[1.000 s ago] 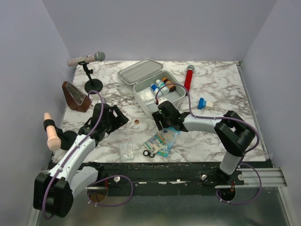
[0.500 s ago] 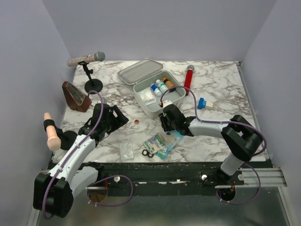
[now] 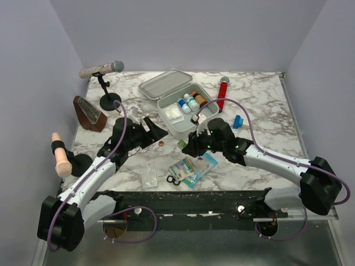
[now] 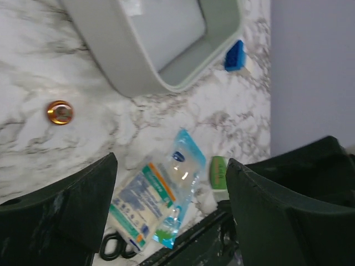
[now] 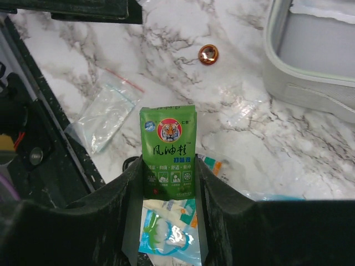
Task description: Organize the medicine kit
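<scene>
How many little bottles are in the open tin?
3, along the far side of the medicine kit: a blue-capped bottle, a white bottle, a brown bottle. More may be hidden.

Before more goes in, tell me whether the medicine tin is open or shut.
Open. The lid lies swung back on the table behind the tin, and small bottles show inside.

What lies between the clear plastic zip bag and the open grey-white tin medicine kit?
A small round copper disc on bare marble, touching neither bag nor kit; clearest in my right wrist view.
</scene>
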